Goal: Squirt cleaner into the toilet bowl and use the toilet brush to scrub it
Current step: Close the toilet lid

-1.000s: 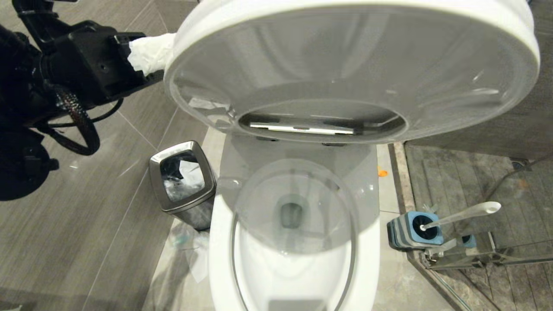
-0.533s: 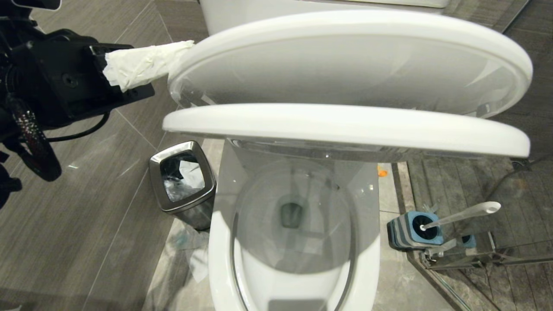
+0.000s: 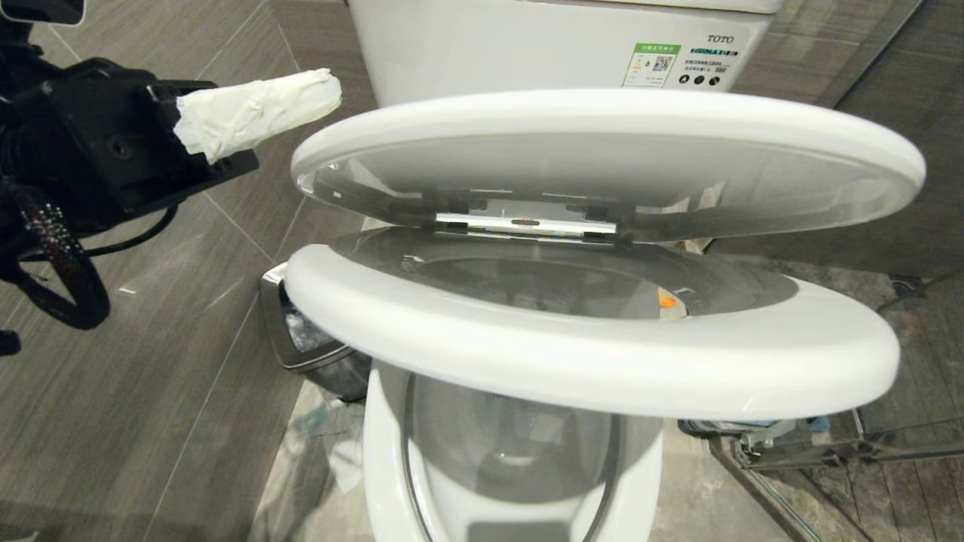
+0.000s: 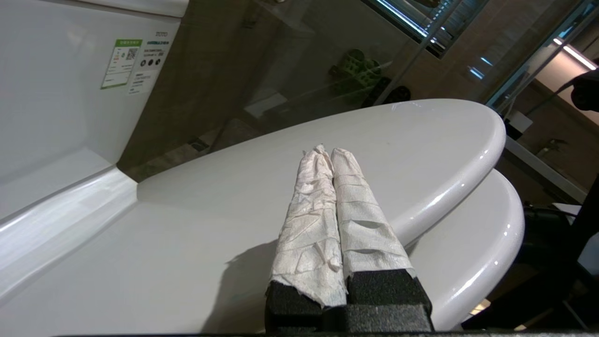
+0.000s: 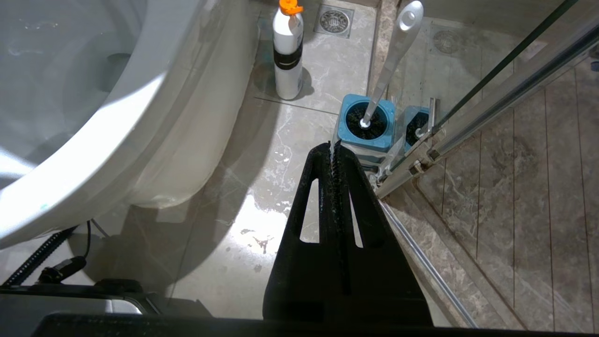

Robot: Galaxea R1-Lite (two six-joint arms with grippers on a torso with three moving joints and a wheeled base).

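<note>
White plastic seat (image 3: 595, 354) is half lowered over the white ceramic toilet bowl (image 3: 392, 467). Left gripper (image 3: 324, 86), paper-wrapped fingers together, has pulled clear, far left. Right gripper (image 5: 333, 150), fingers together, hangs near the white-handled toilet brush (image 5: 393, 56).

My left gripper (image 3: 320, 89) hangs left of the lid (image 3: 602, 150); the seat (image 3: 595, 354) lies below it, over the toilet bowl (image 3: 512, 467); a waste bin (image 3: 301, 342) stands left of the bowl; the toilet brush (image 5: 390, 61) stands in its holder (image 5: 365, 124) beyond my right gripper (image 5: 333, 147).

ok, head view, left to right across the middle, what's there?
left gripper, shut, paper-wrapped → steel waste bin → toilet seat, half lowered over the toilet bowl → glass door rail.
</note>
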